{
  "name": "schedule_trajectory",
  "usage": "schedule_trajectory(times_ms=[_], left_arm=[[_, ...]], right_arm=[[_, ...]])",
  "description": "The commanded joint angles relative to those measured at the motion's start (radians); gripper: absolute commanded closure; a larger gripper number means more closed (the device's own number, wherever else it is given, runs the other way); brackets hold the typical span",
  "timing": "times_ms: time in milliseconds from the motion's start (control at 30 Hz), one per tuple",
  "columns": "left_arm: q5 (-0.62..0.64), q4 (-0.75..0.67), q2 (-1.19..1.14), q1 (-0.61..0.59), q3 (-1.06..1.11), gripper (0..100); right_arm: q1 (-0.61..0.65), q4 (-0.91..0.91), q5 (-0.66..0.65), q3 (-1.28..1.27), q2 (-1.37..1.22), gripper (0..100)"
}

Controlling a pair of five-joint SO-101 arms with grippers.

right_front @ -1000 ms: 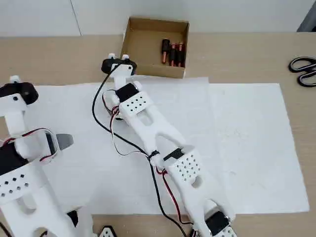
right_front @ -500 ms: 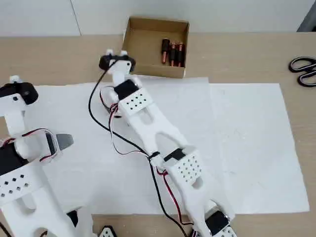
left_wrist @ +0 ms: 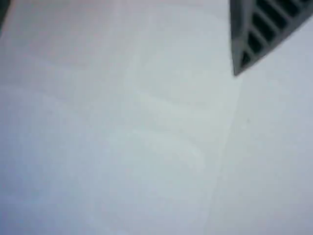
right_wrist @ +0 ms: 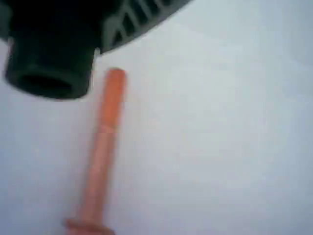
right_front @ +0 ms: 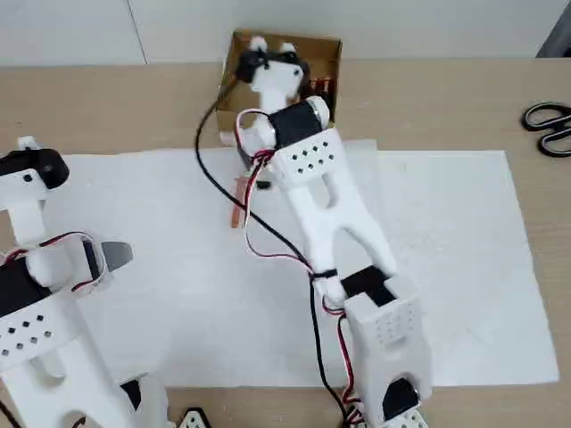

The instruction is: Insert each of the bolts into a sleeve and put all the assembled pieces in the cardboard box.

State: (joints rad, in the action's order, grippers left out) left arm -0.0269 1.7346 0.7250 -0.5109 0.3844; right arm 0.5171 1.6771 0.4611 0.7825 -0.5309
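An orange bolt point(right_front: 237, 201) point(right_wrist: 101, 152) lies on the white paper point(right_front: 428, 259), a little in front of the cardboard box point(right_front: 230, 85). My right gripper point(right_front: 253, 176) point(right_wrist: 73, 39) hangs just over the bolt's tip, shut on a black sleeve point(right_wrist: 46, 73) whose open end faces down beside the bolt. The right arm's wrist covers part of the box; orange and black assembled pieces point(right_front: 321, 87) show inside it. My left gripper point(right_front: 114, 255) point(left_wrist: 257, 34) hovers over bare paper at the left, with nothing near it.
Black scissors point(right_front: 547, 127) lie on the wooden table at the far right. The right arm stretches diagonally from the front edge up to the box. The paper's right half is bare.
The right arm swung to the right and towards the box, uncovering the orange bolt on the paper. The left arm has kept still.
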Motion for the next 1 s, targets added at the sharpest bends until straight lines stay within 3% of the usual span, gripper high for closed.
schedule_trajectory(times_ms=[0, 400, 967], left_arm=[[0.003, 0.011, 0.017, 0.0, 0.001, 70], [0.003, 0.011, 0.017, 0.0, 0.001, 70], [0.003, 0.011, 0.017, 0.0, 0.001, 70]], right_arm=[[-0.039, 0.004, -0.009, -0.115, 0.067, 99.5], [-0.099, -0.012, -0.009, -0.141, -0.061, 99.0], [-0.099, -0.027, -0.005, -0.14, -0.113, 87.9]])
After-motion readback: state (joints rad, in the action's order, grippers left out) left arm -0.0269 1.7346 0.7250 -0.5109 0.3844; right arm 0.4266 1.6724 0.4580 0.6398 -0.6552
